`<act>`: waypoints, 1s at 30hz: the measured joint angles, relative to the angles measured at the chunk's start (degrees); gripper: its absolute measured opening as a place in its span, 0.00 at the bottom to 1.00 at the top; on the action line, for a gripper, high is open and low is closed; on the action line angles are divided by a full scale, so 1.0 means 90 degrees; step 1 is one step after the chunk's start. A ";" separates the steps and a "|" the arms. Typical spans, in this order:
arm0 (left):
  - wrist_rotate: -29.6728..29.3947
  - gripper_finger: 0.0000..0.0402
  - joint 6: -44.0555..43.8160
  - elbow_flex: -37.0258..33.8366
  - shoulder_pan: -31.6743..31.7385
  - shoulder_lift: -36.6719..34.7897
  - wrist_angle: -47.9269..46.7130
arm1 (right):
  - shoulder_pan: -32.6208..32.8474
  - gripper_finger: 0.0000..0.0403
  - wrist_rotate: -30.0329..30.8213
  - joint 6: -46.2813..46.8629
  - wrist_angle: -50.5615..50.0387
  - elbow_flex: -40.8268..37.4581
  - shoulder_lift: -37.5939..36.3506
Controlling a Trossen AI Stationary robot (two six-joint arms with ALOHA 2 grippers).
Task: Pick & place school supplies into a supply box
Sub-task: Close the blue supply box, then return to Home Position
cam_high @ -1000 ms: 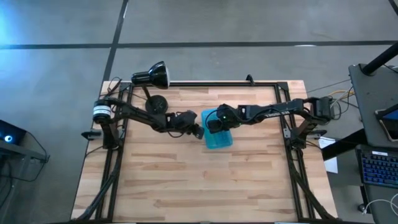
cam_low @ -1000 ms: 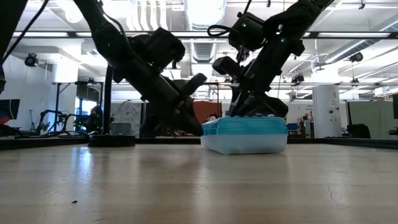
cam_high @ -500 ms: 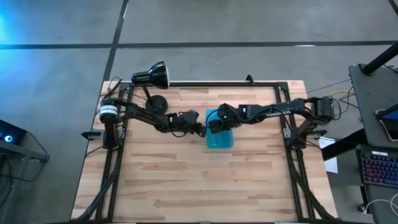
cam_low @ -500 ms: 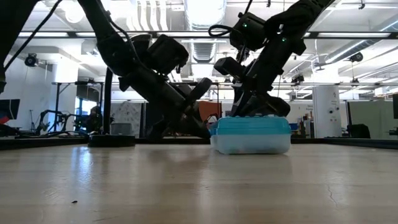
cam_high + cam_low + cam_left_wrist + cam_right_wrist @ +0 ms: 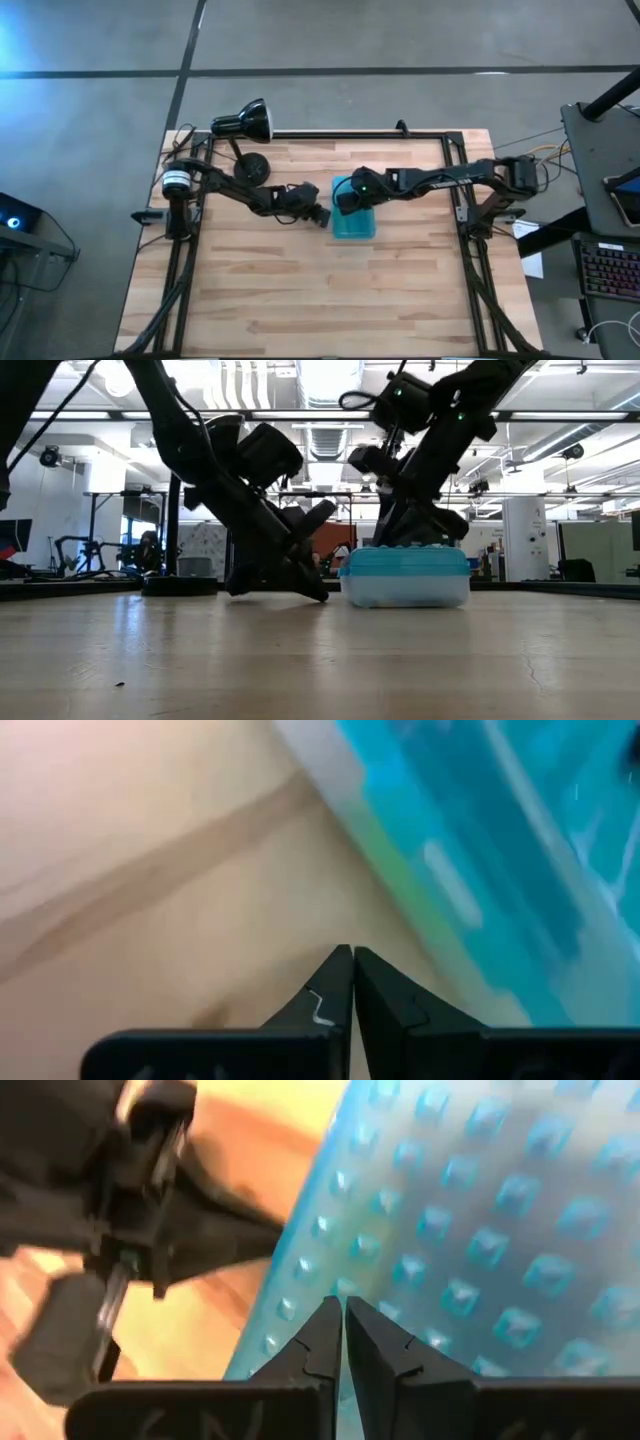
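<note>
The supply box (image 5: pixel 352 216) lies shut at the table's middle, teal studded lid up, whitish half (image 5: pixel 405 593) on the wood. My right gripper (image 5: pixel 346 201) is shut over the lid's far left part (image 5: pixel 430 1230). My left gripper (image 5: pixel 319 215) is shut too. It points down at the wood just left of the box (image 5: pixel 470 850), with a small gap between them in the low view (image 5: pixel 322 597). No pens, pencils or scissors show in any view. My right gripper sets its shut fingertips (image 5: pixel 398 540) on the lid's top (image 5: pixel 375 1295) near its left edge. It comes from above, slanting in from the table's right. The box lies flat on the table under them.
A black desk lamp (image 5: pixel 244 121) with a round base (image 5: pixel 250 166) stands at the far left corner. A black frame (image 5: pixel 400 133) runs along the table's far edge and sides. Bare wood lies between the box and the near edge.
The box has slid a little toward the table's right, pushed by my left gripper's shut fingers. That gripper has then tipped down to the wood and come away from the box. My right gripper has stayed on the lid and shifted with it.
</note>
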 joint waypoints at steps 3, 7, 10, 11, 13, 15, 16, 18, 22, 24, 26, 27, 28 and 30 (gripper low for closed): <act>-0.0103 0.00 0.0182 -0.0012 -0.0054 -0.0312 -0.0631 | -0.0005 0.03 0.0290 -0.0093 0.0008 0.0002 -0.0326; -0.0262 0.00 0.0406 -0.0102 -0.0203 -0.0823 -0.1231 | -0.0005 0.03 0.0667 -0.0329 -0.0011 0.0005 -0.0717; -0.0350 0.00 0.0553 -0.0222 -0.0428 -0.1421 -0.1340 | -0.0005 0.03 0.0934 -0.0575 0.0029 0.0007 -0.1103; -0.0372 0.00 0.0645 -0.0228 -0.0510 -0.1637 -0.1278 | 0.0000 0.03 0.1063 -0.0718 0.0053 0.0010 -0.1259; -0.0389 0.00 0.0934 -0.0305 -0.0697 -0.2150 -0.1275 | 0.0078 0.03 0.1278 -0.1144 0.0130 0.0010 -0.1613; -0.0396 0.00 0.1314 -0.0332 -0.0881 -0.2663 -0.1255 | 0.0189 0.03 0.1447 -0.1655 0.0182 0.0015 -0.2057; -0.0399 0.00 0.1496 -0.0378 -0.0979 -0.2946 -0.1226 | 0.0278 0.03 0.1525 -0.1887 0.0176 0.0012 -0.2287; -0.0396 0.00 0.1820 -0.0477 -0.1142 -0.3496 -0.1285 | 0.0444 0.03 0.1759 -0.2325 0.0227 0.0029 -0.2760; -0.0426 0.00 0.2109 -0.0745 -0.1369 -0.4545 -0.1559 | 0.0822 0.03 0.2497 -0.3048 0.0016 0.0026 -0.3655; -0.0431 0.00 0.2126 -0.0928 -0.1402 -0.5064 -0.1830 | 0.1027 0.03 0.3043 -0.3240 -0.0226 0.0024 -0.4071; -0.0354 0.00 0.1824 -0.1138 -0.1418 -0.5570 -0.2133 | 0.1177 0.03 0.3397 -0.3342 -0.0603 0.0024 -0.4479; -0.0280 0.00 0.1509 -0.1243 -0.1418 -0.5793 -0.2146 | 0.1190 0.03 0.3436 -0.3439 -0.0856 0.0024 -0.4678; -0.0234 0.00 0.1192 -0.1378 -0.1420 -0.6028 -0.2137 | 0.1208 0.03 0.3447 -0.3458 -0.1083 0.0024 -0.4849; -0.0111 0.00 0.0703 -0.1671 -0.1458 -0.6439 -0.2126 | 0.1219 0.03 0.3400 -0.3180 -0.1443 0.0022 -0.5194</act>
